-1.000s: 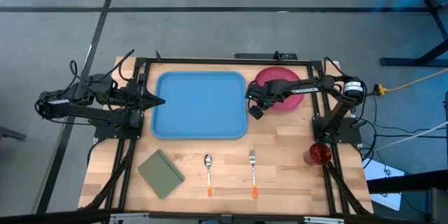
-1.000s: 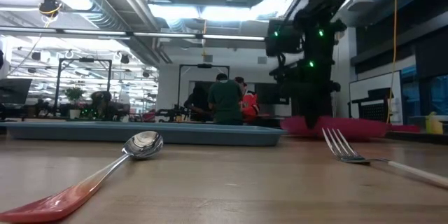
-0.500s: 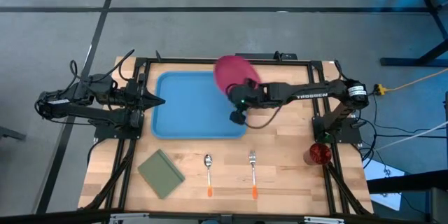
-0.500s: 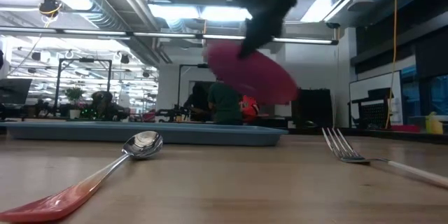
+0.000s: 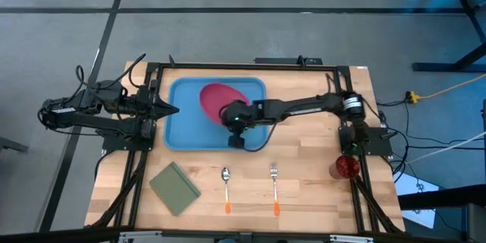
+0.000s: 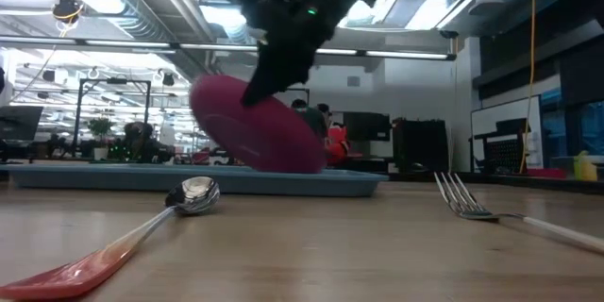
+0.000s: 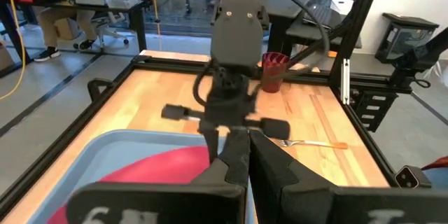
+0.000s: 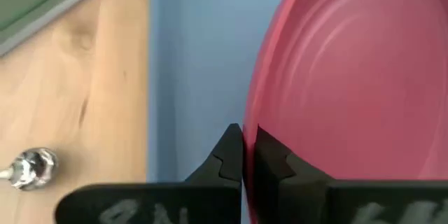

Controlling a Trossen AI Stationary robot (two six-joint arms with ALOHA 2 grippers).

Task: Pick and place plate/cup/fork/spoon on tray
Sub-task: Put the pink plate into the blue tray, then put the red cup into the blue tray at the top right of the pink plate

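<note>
The pink-red plate (image 5: 220, 97) hangs tilted over the light-blue tray (image 5: 182, 125), held by my right gripper (image 5: 231, 115), which is shut on its rim. In the low view the plate (image 6: 257, 137) slants down toward the tray (image 6: 113, 177). My left gripper (image 5: 171, 109) waits shut at the tray's left edge. The spoon (image 5: 226, 185) and fork (image 5: 275, 187) lie flat on the table near the front. The dark red cup (image 5: 346, 166) stands at the right edge. My right gripper pinches the plate's rim (image 8: 260, 122) between its two fingers, one on the plate's inner face and one on its underside. The fingers come from the table's right, slanting down. The plate is tilted over the tray; I cannot tell whether its low edge (image 6: 307, 165) touches the tray.
An olive-green pad (image 5: 175, 188) lies at the table's front left. The spoon's bowl (image 8: 28, 165) shows just near of the tray's front rim. The black frame rails (image 5: 357, 121) run along the table's sides. People stand in the room behind.
My right gripper has lifted the plate off the table right of the tray, swung it toward the table's left over the tray, and lowered it toward the tray's middle. The plate has tipped from flat to steeply tilted.
</note>
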